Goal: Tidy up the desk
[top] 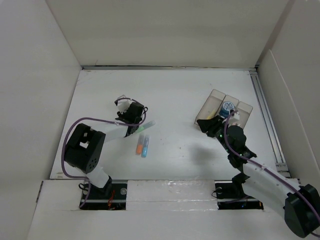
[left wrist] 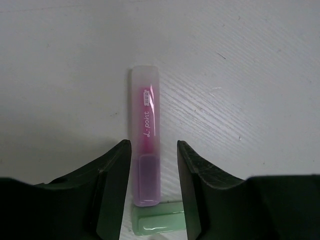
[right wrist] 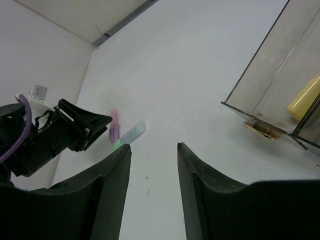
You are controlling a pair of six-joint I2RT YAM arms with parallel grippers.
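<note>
The left gripper, spread astride the pink pen, should be closed squarely, the green pen left clear; the right gripper is spread, empty.

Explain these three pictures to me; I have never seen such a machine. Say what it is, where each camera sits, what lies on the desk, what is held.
It is a robot with two arms bolted at the near edge of a desk. The wide picture looks down from above; the other two come from a camera on each wrist, so the dark prongs are that arm's own gripper. The left gripper stands open astride a pink pen, a green pen at its end; an orange pen and a blue pen lie nearby. The right gripper is open and empty, near a clear tray with a yellow thing inside. Nothing is held.
</note>
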